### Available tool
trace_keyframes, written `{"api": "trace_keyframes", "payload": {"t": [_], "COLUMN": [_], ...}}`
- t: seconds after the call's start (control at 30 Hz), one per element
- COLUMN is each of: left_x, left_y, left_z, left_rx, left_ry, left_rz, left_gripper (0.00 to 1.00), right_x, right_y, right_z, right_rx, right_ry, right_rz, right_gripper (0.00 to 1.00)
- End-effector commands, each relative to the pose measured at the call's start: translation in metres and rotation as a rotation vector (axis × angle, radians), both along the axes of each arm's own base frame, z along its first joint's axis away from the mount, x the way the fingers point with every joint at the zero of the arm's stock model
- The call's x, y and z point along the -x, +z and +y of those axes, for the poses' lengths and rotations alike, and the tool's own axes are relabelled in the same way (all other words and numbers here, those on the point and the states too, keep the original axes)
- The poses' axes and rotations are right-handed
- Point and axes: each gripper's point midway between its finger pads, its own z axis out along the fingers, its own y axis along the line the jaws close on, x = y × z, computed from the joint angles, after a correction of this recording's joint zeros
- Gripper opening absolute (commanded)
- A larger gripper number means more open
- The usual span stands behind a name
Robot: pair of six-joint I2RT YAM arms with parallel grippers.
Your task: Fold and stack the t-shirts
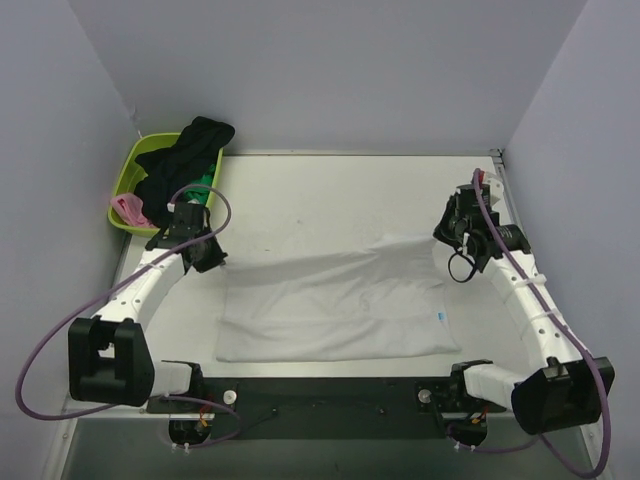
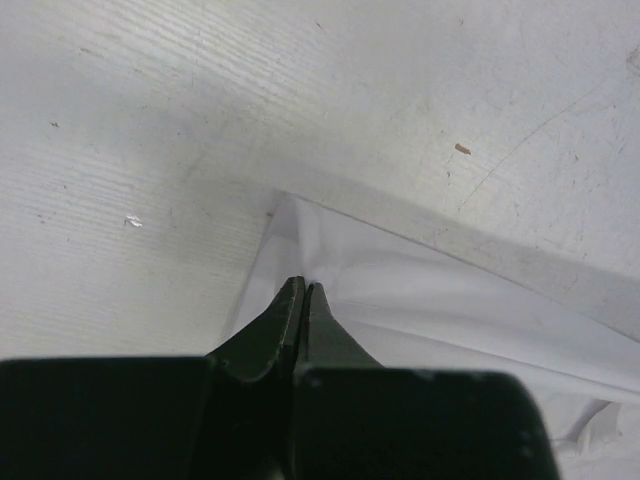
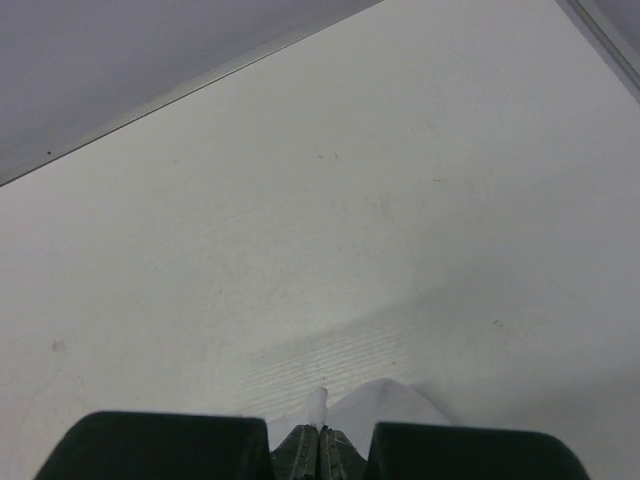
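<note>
White cloth covers the middle of the table (image 1: 330, 195): the t-shirt (image 1: 330, 310) lies flat, the left gripper (image 2: 303, 292) clamped on one far corner, the right gripper (image 3: 322, 435) on the other. The fold seems just starting; next, both must carry that edge evenly to the near edge. Sleeves are hard to make out; the other shirts (image 1: 185, 160) overlap in the basket (image 1: 122, 190).

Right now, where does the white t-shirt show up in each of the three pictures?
Top external: white t-shirt spread across the lower middle.
Left wrist: white t-shirt at lower right, corner pinched in the left gripper.
Right wrist: white t-shirt, a small peak at bottom centre, in the right gripper.
Shared landmark: the white table.
</note>
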Motion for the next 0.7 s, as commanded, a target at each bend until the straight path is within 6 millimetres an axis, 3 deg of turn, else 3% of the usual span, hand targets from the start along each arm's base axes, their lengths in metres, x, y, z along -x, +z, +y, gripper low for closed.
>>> {"api": "trace_keyframes", "payload": {"t": [0.0,0.4,0.67], "left_x": [0.008,0.035,0.049], "left_y": [0.009,0.017,0.012], "left_z": [0.001,0.006,0.008], "left_rx": [0.013,0.006,0.003], "left_ry": [-0.011,-0.001,0.004], "left_rz": [-0.039,-0.067,-0.052], "left_gripper": [0.0,0.0,0.0], "right_x": [0.024,0.086,0.108], "right_y": [0.006,-0.033,-0.043], "right_z": [-0.011,-0.001,0.0], "right_rx": [0.017,0.041,0.05], "right_ry": [-0.033,0.001,0.007], "right_rz": [-0.016,0.041,0.053], "right_gripper": [0.0,0.0,0.0]}}
